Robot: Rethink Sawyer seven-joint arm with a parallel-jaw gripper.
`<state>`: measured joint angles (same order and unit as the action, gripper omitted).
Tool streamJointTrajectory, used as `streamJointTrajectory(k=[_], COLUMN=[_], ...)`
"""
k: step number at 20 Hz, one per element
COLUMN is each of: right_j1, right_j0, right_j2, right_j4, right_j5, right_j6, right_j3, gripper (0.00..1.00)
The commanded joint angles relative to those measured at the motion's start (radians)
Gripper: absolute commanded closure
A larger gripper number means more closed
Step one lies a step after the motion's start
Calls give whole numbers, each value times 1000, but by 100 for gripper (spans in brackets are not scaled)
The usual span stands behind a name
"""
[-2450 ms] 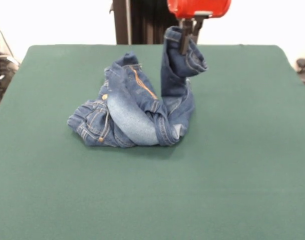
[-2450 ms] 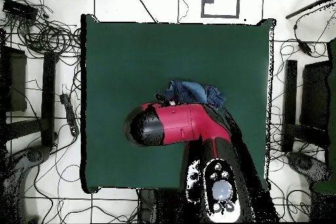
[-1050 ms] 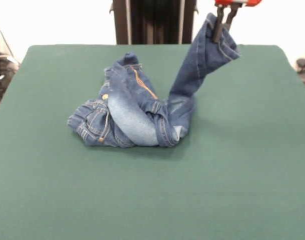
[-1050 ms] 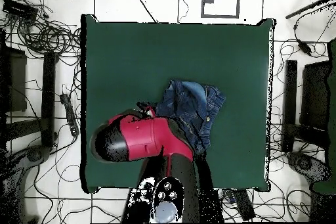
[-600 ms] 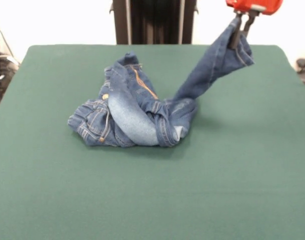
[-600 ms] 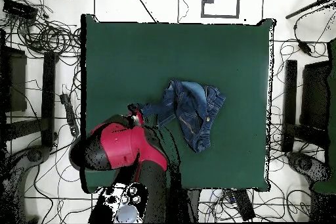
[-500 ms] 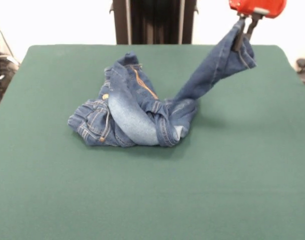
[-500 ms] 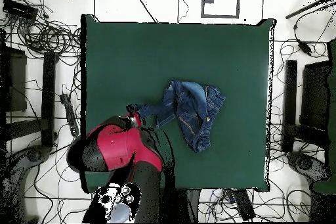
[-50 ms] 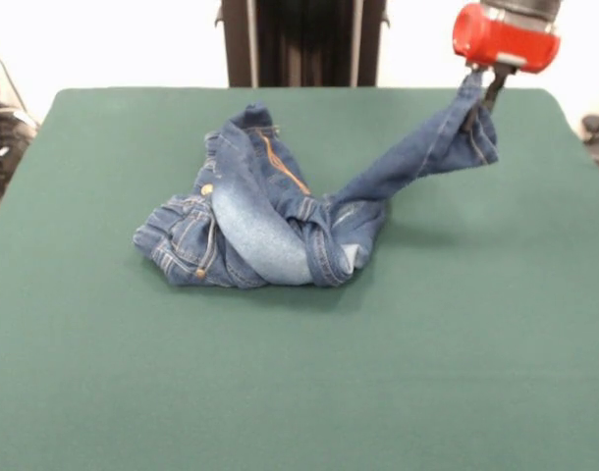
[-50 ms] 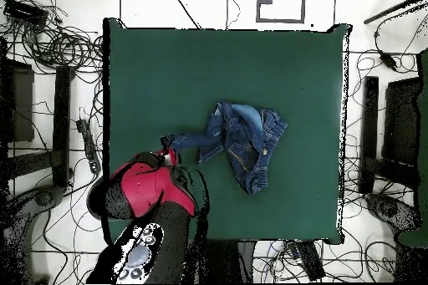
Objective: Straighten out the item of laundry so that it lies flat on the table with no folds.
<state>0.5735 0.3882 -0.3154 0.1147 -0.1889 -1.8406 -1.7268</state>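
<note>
Gripper (image 9: 483, 90) clamped on one leg end of the jeans (image 9: 270, 221), now lower and farther toward the green worktop's (image 9: 299, 383) edge than before. Leg stretched out more, raised off the cloth. Rest of jeans unmoved, bunched near the worktop's middle.

Your gripper (image 9: 484, 90) hangs from the red wrist housing at the upper right of the front view, its dark fingers (image 9: 493, 88) pointing down and clamped on the end of a trouser leg of the jeans (image 9: 270, 211), which it holds raised off the table. In the overhead view the arm (image 10: 142, 194) reaches up from the bottom edge toward the lower left, its red and black wrist section covering most of the gripper (image 10: 168, 150), so only the tips show past it.
</note>
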Motion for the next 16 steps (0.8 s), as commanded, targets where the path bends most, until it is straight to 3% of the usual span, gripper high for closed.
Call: streamJointTrajectory(k=[1, 10, 11, 16], right_j1=[-84, -119, -123, -119], right_j0=[27, -8, -6, -26], right_j2=[20, 32, 26, 40], right_j4=[-77, -106, -115, -114], right_j5=[93, 239, 249, 265], right_j6=[-250, -254, -244, -231], right_j3=[23, -32, -35, -46], gripper=[100, 100, 0, 0])
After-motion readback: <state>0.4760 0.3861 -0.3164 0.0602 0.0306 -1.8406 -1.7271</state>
